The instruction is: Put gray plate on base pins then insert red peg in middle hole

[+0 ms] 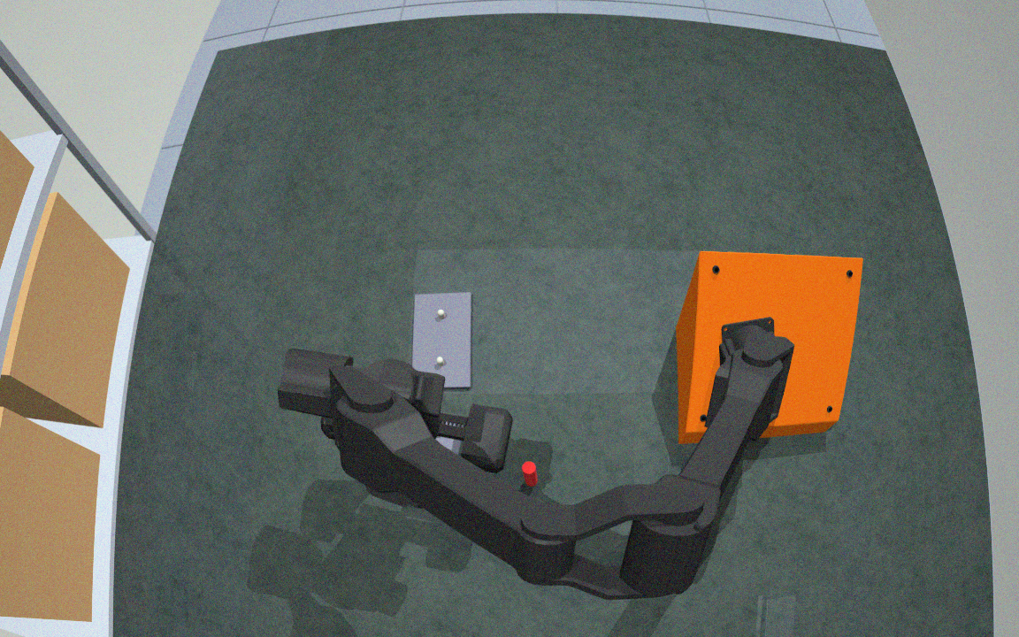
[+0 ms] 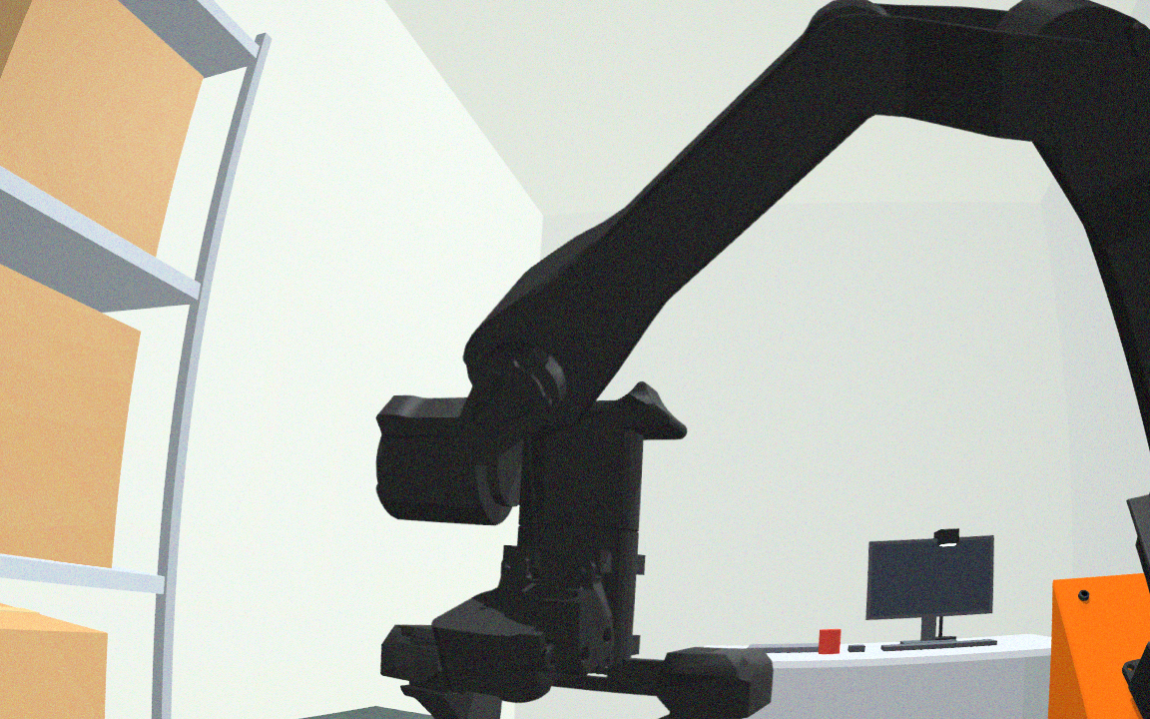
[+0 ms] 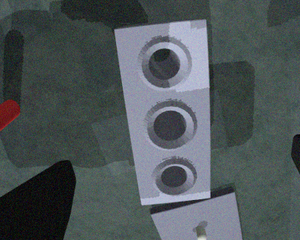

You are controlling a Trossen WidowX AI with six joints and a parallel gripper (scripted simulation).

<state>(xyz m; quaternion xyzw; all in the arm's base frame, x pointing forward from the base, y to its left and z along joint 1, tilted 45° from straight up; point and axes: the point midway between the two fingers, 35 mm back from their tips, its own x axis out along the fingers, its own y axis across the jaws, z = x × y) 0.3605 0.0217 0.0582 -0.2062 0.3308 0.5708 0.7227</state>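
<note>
The gray plate with three holes lies flat on the mat, its near end just short of the base. In the top view only a sliver of the plate shows under the gripper. The gray base holds two upright white pins; both are bare. The red peg stands on the mat to the right of the plate. My gripper is open and empty. It hangs over the plate with a finger on either side.
The arm rises from an orange mount block at the right. A shelf rack with cardboard boxes stands along the left edge. A desk with a monitor shows far behind.
</note>
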